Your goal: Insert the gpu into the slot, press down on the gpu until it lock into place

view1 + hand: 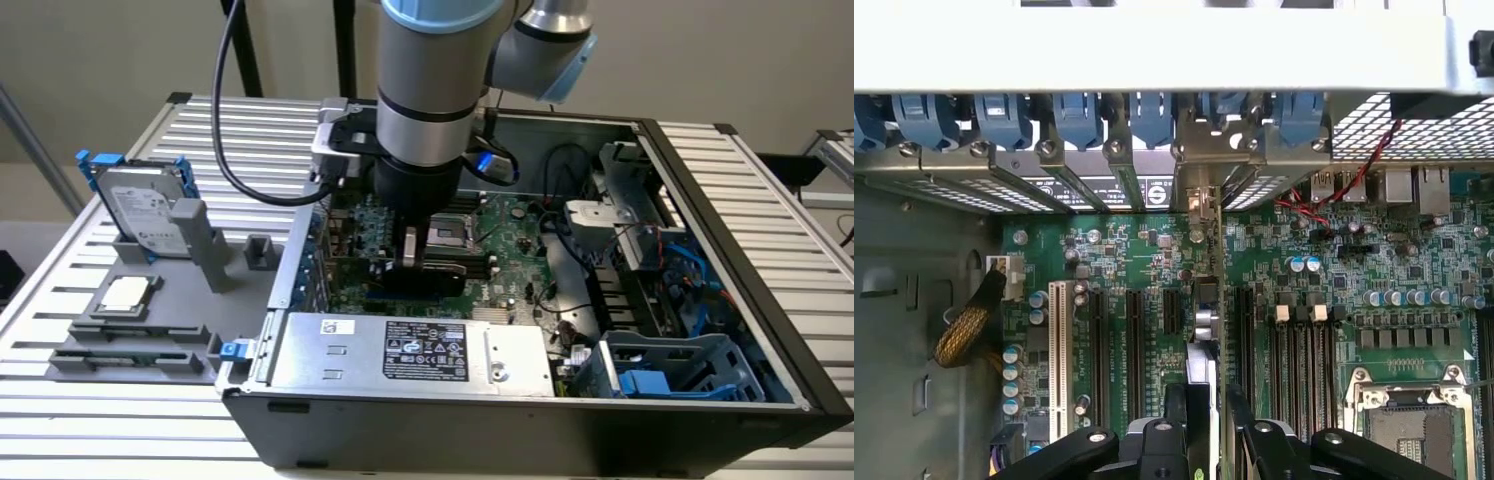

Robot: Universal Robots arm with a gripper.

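The gpu (416,283) stands on edge inside the open computer case, low over the green motherboard (514,255). In the wrist view the gpu (1205,325) is edge-on, its silver end bracket (1197,200) against the case's rear wall. My gripper (416,262) is shut on the card's upper edge. The black fingers (1174,405) press on both sides of the card, at my gripper (1206,398). The blue slot shows as a strip just below the card. Whether the card sits fully down I cannot tell.
Black expansion slots (1134,345) and a white one (1061,350) lie beside the card; memory slots (1299,360) and the processor socket (1409,420) lie on its other side. A silver power supply (414,350) fills the case front. A hard drive (140,215) stands on a grey fixture at the exterior view's left.
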